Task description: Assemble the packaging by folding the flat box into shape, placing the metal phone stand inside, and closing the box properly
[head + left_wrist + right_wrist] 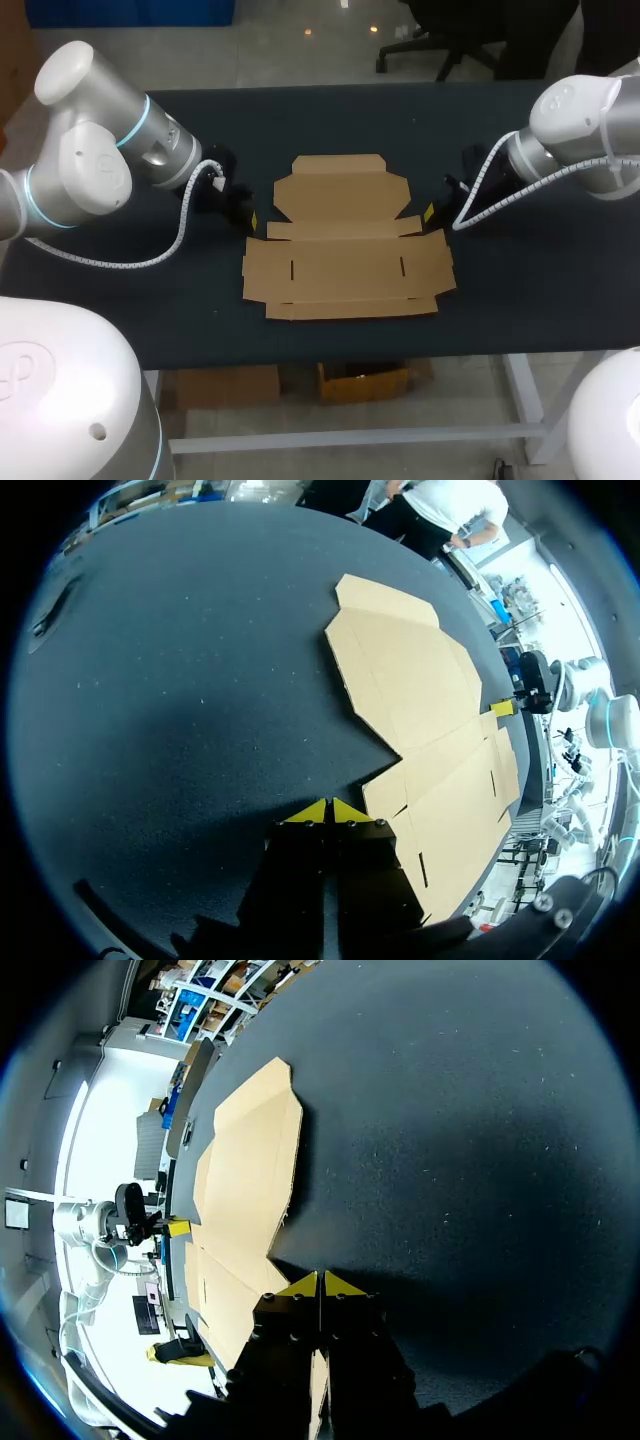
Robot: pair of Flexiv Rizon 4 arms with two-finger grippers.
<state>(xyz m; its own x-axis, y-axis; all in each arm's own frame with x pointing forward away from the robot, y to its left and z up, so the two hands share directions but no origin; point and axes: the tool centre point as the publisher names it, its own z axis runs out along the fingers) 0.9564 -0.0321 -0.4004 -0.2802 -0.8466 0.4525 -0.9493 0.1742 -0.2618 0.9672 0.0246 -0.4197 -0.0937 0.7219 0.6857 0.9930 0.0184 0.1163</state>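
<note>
The box lies unfolded on the dark table, about midway between left and right. Every panel and flap is flat: the lid panel on the far side, the wider base panel with its two slots on the near side. No wall is raised and no crease is turned, so I judge this to be the very first step, folding the blank into shape. The metal stand shows in none of the views, so where it is cannot be told.

The left claw is low over the table just beside the box's left edge, near the notch where the far and near panels meet. Its yellow tips are pressed together with nothing between them. The right claw mirrors it at the right edge, tips likewise together and empty. Whether either tip touches the card cannot be told.

The next move probably calls for getting a tip under a side flap's edge. With the tips together, each claw could serve as a thin wedge, slid inward along the table and then lifted to turn the flap up on its crease. The card looks light and may skate across the table, so both sides pressing at once, or one claw pinning the base, would help.
</note>
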